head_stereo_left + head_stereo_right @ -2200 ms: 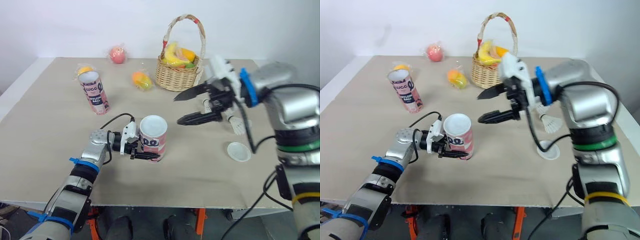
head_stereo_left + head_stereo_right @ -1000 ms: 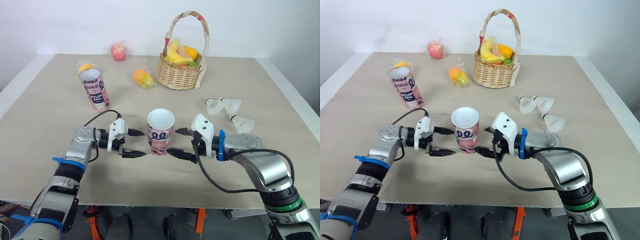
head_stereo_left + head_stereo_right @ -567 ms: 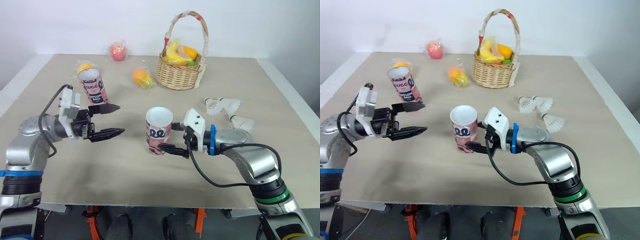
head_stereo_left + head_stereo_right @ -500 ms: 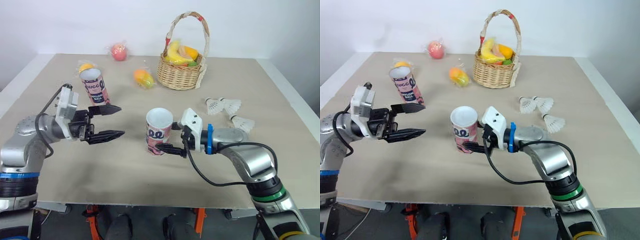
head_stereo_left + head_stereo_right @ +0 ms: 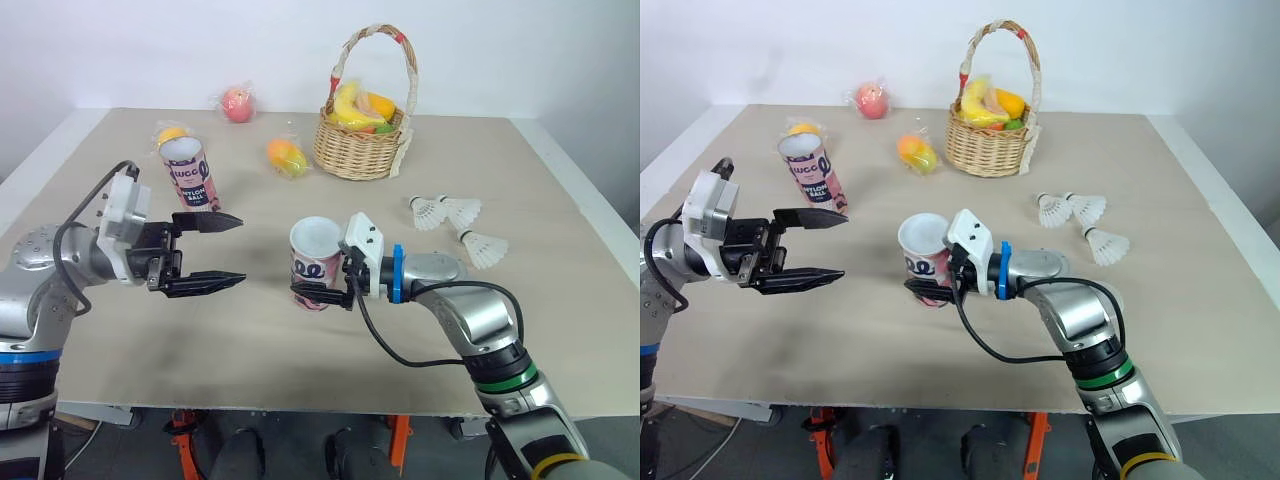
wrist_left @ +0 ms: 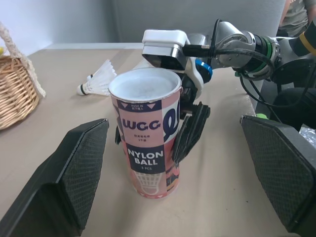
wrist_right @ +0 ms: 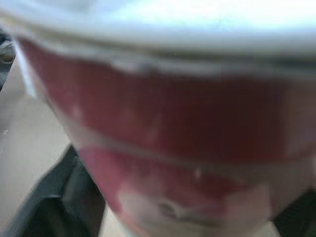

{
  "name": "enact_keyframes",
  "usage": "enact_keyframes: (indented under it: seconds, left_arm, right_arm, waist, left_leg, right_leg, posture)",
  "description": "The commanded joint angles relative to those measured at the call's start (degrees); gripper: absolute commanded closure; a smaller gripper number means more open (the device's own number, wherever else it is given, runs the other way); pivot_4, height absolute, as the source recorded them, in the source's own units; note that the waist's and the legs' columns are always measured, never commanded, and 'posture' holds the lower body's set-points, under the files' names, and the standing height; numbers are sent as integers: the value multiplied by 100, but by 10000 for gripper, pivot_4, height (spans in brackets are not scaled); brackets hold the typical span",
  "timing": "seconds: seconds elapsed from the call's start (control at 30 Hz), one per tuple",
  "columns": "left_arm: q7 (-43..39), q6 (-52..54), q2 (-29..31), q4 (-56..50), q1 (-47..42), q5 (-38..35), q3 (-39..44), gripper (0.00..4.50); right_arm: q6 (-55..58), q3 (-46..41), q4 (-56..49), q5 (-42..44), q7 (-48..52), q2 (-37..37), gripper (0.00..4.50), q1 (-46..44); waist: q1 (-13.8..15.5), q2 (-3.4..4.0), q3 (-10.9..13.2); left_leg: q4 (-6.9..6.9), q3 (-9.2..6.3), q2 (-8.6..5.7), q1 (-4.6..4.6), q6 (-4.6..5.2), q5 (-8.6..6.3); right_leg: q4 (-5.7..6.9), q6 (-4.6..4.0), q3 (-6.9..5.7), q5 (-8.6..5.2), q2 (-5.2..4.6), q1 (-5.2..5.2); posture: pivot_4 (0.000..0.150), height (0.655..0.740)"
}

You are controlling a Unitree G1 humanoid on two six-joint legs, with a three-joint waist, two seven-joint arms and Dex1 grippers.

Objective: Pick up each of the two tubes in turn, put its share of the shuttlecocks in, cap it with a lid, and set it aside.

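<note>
Pink tube (image 5: 315, 252) is stood upright on the table (image 5: 250, 350), near the middle and toward the front edge. It is surrounded low on its body by the right gripper (image 5: 318, 284), one black finger on each side, only starting to close. No lid is seated on its top, so this tube is judged not yet capped. The low side grip is judged to suit sliding or lifting it upright, to be filled and capped.

Left gripper (image 5: 240, 250) is held at 9 o'clock of the tube, well apart from it and above the table. Its fingers (image 6: 79, 168) are spread wide and nothing is held. It is probably kept free for the other tube.

Second tube (image 5: 188, 173) is stood at 10 o'clock, open-topped and slightly tilted, untouched. Three shuttlecocks (image 5: 447, 211) are lying on the table at 2 to 3 o'clock, near each other; these are judged to be the tubes' shares. A white lid is lying to the right, mostly hidden by the right arm.

Wicker basket (image 5: 360, 150) with fruit is at 12 to 1 o'clock, off the working path. An orange (image 5: 285, 158) is at 11 o'clock.
</note>
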Motion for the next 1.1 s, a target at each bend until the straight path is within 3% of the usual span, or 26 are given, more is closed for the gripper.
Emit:
enact_keyframes:
  seconds: [0.03,0.07,0.3,0.47,0.63,0.73,0.93,1.1]
  left_arm:
    - [-15,-224,-106,132,-124,118,-95,0]
    - [-19,-256,-133,174,-154,137,-130,0]
    - [-135,-507,-397,522,-489,371,-488,0]
    - [-231,-635,-812,941,-1134,570,-883,0]
    - [-213,-628,-1359,1423,-1778,613,-1069,0]
    - [-228,-726,-1710,1857,-2080,762,-1226,0]
    - [-302,-1199,-2276,2603,-2354,1185,-1509,0]
    - [-433,-1279,-2455,2743,-2372,1255,-1550,0]
  right_arm:
    - [-90,-101,-133,38,15,-6,13459,-81]
    - [-80,-112,-136,11,-24,-12,15010,-75]
    - [177,-372,-317,191,-38,-221,15010,-61]
    - [413,-1299,-383,665,29,-776,15010,-147]
    - [331,-2526,908,635,-486,-1518,15010,-703]
    - [-8,-3079,2377,224,-1143,-2136,15010,-1178]
    - [-950,-3620,4987,-306,-2341,-2956,15010,-1786]
    - [-1202,-3817,6023,-211,-2344,-3039,15010,-1824]
  waist:
    - [0,0,0]
    - [0,0,0]
    - [11,0,0]
    - [113,2,6]
    - [133,8,11]
    - [131,13,14]
    - [127,28,17]
    - [41,46,24]
  left_leg:
    - [0,0,0,1,0,0]
    - [0,0,0,1,0,0]
    - [2,0,-1,0,0,0]
    - [12,0,-8,-6,0,0]
    - [25,4,-14,-6,1,1]
    - [21,9,-15,-2,5,-2]
    - [13,27,-29,-4,27,-15]
    - [10,65,-28,2,40,-23]
  right_leg:
    - [0,0,0,0,0,1]
    - [0,0,0,0,0,0]
    - [1,-1,0,2,1,1]
    - [1,-11,-1,13,-4,2]
    - [-1,3,5,20,-6,8]
    - [-2,-2,12,20,-5,8]
    - [-4,-4,30,16,-14,2]
    - [-12,0,66,13,-13,-3]
  posture:
    - [1500,7393]
    - [1500,7393]
    - [1500,7393]
    - [1500,7393]
    - [1500,7393]
    - [1500,7393]
    - [1500,7393]
    - [1500,7393]
